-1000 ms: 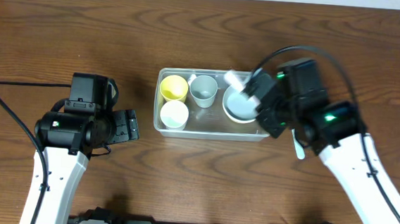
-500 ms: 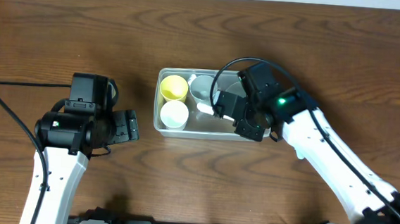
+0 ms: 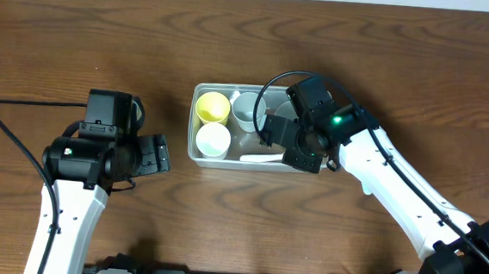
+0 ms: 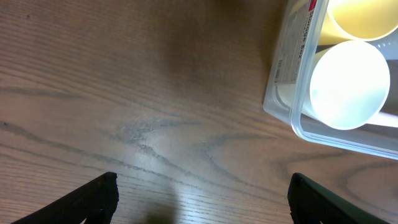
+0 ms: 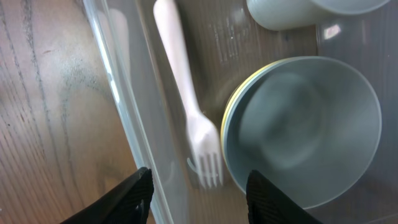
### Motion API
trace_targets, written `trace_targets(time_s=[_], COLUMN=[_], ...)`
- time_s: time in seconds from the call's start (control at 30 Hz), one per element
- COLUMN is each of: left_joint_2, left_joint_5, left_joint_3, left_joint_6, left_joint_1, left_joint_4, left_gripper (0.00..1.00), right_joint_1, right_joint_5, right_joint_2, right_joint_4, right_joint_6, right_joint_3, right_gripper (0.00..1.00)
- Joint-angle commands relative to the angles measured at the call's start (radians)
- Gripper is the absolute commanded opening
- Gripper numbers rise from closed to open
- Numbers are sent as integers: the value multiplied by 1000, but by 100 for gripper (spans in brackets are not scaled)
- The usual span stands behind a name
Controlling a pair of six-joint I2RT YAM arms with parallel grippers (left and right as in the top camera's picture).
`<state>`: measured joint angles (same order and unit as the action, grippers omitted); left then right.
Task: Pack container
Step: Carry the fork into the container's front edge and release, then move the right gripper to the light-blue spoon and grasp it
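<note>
Right tool (image 5: pixel 200 198) is hovering over the container (image 5: pixel 124 118), jaws now standing apart. The fork (image 5: pixel 177 74), seemingly just released, is lying packed below it. Left tool (image 4: pixel 202 199) is idling, jaws apart.

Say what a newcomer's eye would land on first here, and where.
The clear container in the middle of the wooden table stands out, holding a yellow cup, a white cup, a grey bowl and a white fork. The right gripper hovers open over the fork; the left gripper hangs open over bare wood to the left.
</note>
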<state>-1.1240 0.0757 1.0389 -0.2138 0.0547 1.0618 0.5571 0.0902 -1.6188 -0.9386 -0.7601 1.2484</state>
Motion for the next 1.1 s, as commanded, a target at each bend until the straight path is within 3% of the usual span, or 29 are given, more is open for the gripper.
trace_targets(time_s=[0.0,0.4,0.5,0.57,0.73,0.93,1.07], left_joint_2=[1,1,1,1,1,1,1], left_joint_5=[3,3,3,3,3,3,3], left_joint_3=[0,0,0,0,0,0,0], left_joint_6=[-9,-9,-8,-8,-9,-9,-9], left_joint_1=[-4,-4,-4,-4,-4,-4,-4], left_joint_4=[2,9,10,10,10,10,10], left_gripper=[88,88,88,88,88,88,88], right_joint_1=[6,-8,-40,-84,-243,-427,-471], right_joint_5=[4,-40,-140,-192,-195,-139,-122], right_joint_2=[-3,47,88,116,132,13,-111], right_joint_4=[-3,8,1,0,-16,-117,-172], right_joint_6=[28,477,625,714,818,867,831], right_joint_3=[5,98,196,259,308,306,306], right_gripper=[50,51,57,69,82,81,77])
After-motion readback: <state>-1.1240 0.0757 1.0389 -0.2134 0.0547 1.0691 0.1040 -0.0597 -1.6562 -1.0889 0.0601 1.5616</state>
